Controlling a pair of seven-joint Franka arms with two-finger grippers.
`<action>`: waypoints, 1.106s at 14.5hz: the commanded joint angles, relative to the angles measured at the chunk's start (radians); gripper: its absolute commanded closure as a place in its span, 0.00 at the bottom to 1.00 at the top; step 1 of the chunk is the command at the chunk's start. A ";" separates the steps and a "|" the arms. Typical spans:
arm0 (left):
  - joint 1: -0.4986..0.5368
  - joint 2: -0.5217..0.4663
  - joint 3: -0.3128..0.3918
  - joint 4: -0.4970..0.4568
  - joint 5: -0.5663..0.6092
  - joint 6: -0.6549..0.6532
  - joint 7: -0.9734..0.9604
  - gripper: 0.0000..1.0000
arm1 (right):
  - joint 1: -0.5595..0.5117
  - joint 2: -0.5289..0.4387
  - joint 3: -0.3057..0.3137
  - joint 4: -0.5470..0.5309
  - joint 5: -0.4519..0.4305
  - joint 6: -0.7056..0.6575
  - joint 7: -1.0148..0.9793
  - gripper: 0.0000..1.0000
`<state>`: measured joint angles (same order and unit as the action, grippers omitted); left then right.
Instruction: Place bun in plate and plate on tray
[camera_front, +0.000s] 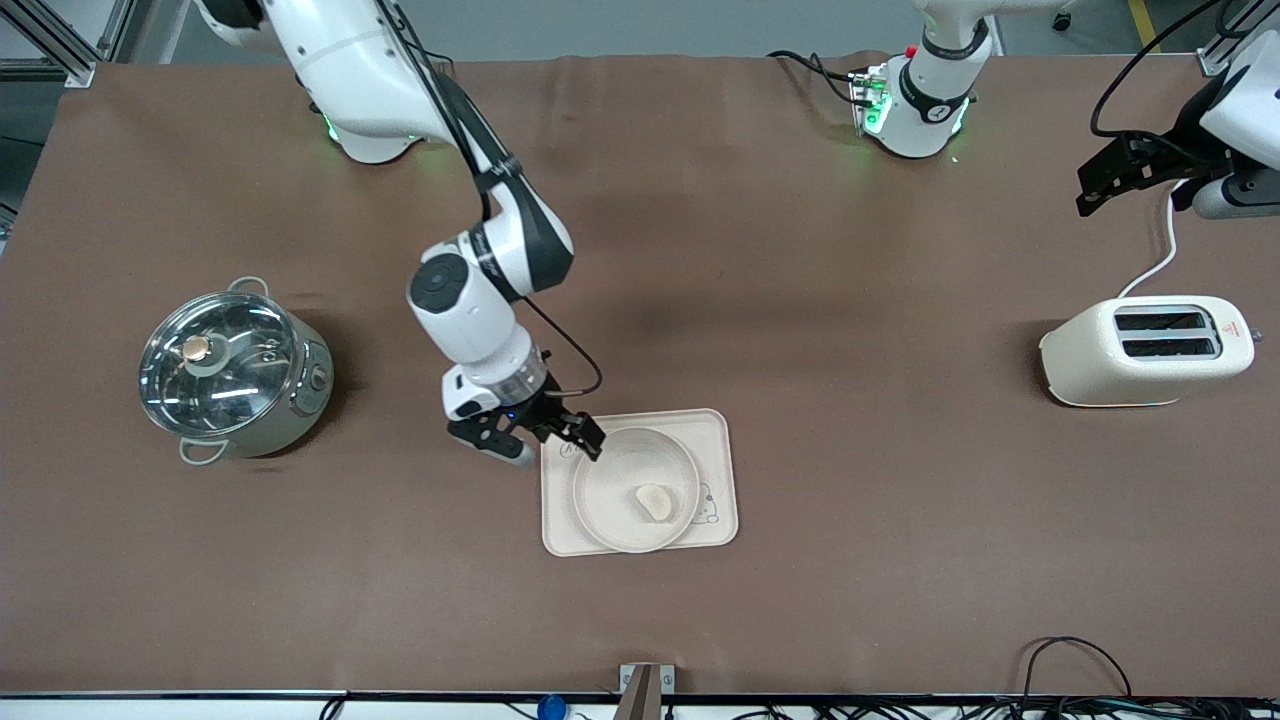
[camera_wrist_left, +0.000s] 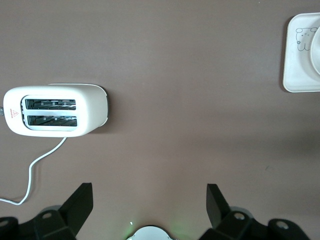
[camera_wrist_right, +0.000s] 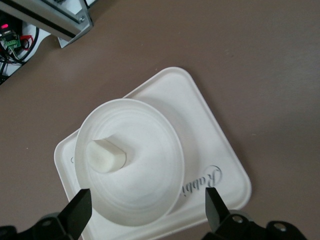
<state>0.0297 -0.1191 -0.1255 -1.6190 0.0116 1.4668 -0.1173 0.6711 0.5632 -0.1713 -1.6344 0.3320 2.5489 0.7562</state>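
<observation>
Bun (camera_front: 655, 500) in plate (camera_front: 610, 520) on tray (camera_front: 722, 470) — right end effector (camera_front: 545, 440) open at rim.

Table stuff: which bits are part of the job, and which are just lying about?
Job: bun, in the plate; plate on the tray; right gripper, open, over the tray's edge.
Lying about: pot, toaster; left gripper waits, open.

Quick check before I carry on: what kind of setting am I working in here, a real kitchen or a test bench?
Most likely a lab test bench staged as a kitchen. A brown mat covers the table, aluminium framing stands at its corner, and loose cables run along its edge. The toaster and lidded pot look like props.
</observation>
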 joint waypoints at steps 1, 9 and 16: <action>0.003 -0.014 0.004 -0.002 -0.012 -0.017 0.022 0.00 | -0.008 -0.145 -0.039 -0.053 -0.005 -0.164 -0.067 0.00; 0.001 -0.013 0.004 -0.001 -0.012 -0.025 0.024 0.00 | -0.114 -0.446 -0.220 -0.004 -0.252 -0.776 -0.410 0.00; 0.003 0.007 0.004 0.040 -0.009 -0.025 0.079 0.00 | -0.565 -0.514 -0.027 0.177 -0.344 -1.111 -0.852 0.00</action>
<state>0.0299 -0.1191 -0.1249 -1.6104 0.0116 1.4554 -0.0582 0.1997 0.0473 -0.2974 -1.5005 0.0451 1.4904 -0.0438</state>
